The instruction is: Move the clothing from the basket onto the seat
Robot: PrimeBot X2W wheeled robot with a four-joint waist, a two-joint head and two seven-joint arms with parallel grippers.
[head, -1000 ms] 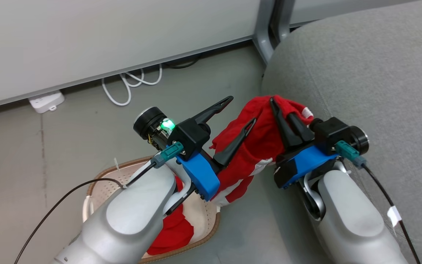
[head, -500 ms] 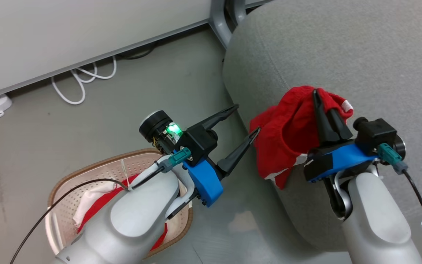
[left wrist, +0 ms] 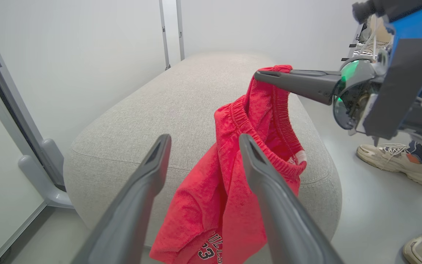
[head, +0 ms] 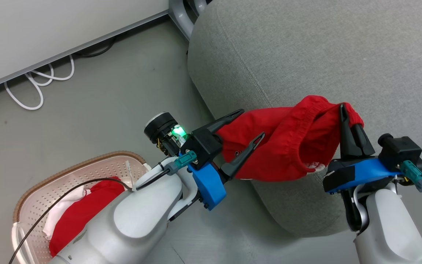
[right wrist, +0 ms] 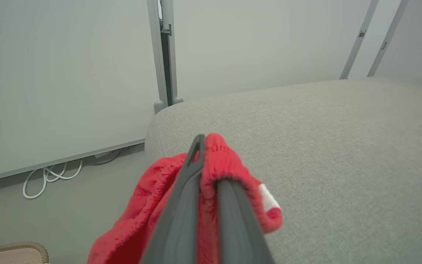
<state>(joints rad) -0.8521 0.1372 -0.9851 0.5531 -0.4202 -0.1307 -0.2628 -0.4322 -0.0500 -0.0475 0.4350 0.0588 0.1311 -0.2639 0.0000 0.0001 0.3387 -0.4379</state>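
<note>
Step in hand, as judged: carrying one piece across to the large grey fabric-upholstered cushion seat (head: 306,55), which fills the head view from 12 to 4 o'clock. The right gripper (head: 346,113), at 3 o'clock, has its two dark fingers pinched tight on the elastic waistband of a pair of red knitted shorts with printed lettering (head: 288,146). The held band sits above the seat's rounded corner. The rest of the cloth trails toward 9 o'clock and hangs down beside the seat's side wall, clear of the floor. The left gripper (head: 252,123), near centre, has its fingers spread wide and grips nothing. The shorts hang just beyond its tips, and contact cannot be told. The oval cream perforated plastic basket with a brown woven-look rim (head: 86,161) stands on the floor at 8 o'clock, well apart from the seat, with red and white cloth (head: 82,209) still inside, so the task is judged part done. The next move calls for taking the right gripper further over the seat toward 1 o'clock, so the trailing cloth clears the edge, then lowering and releasing. The risk is that cloth released too near the corner slides off
</note>
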